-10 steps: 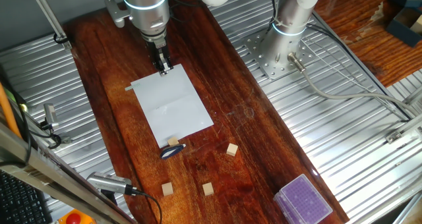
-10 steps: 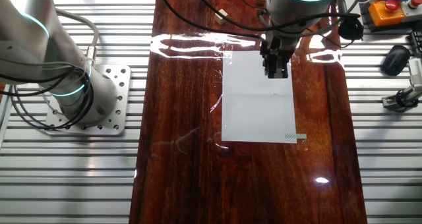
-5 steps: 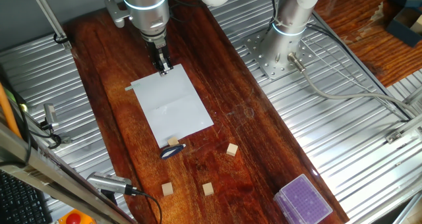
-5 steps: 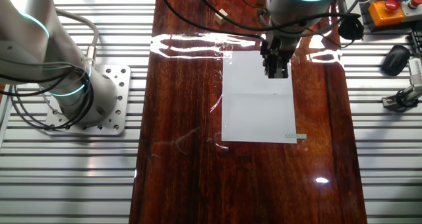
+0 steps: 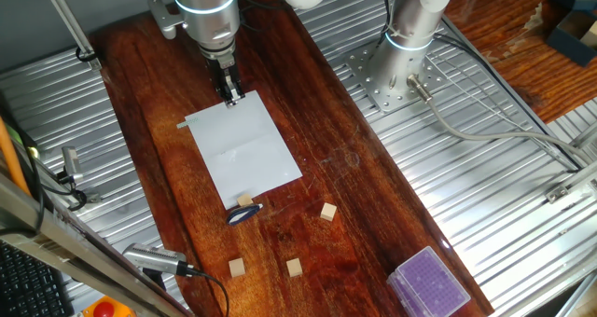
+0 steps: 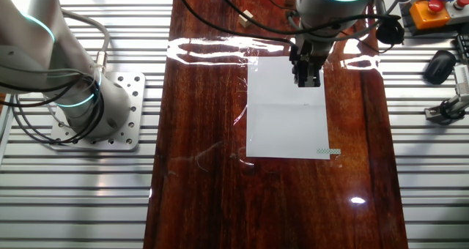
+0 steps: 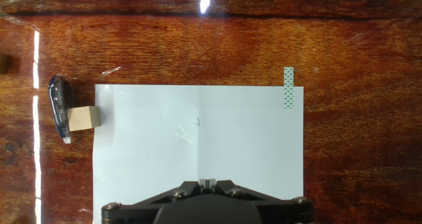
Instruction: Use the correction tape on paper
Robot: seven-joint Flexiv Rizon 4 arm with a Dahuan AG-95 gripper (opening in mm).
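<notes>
So the claw (image 5: 230,97) hangs over the middle of the paper (image 5: 242,152), and the correction tape (image 5: 244,213) sits at one short end, just off the edge on the bare wooden bench (image 5: 364,214). Its long axis runs along that short edge, with a small wooden cube (image 7: 83,118) right up against its side, between it and the sheet. In the hand view the fingers look pressed together with nothing in them. I'd guess the arm has to cross about half the sheet lengthwise and grab across the narrow width. Room is tight on the cube side; the other cubes (image 5: 295,266) and the purple-topped box (image 5: 427,282) lie well apart.
</notes>
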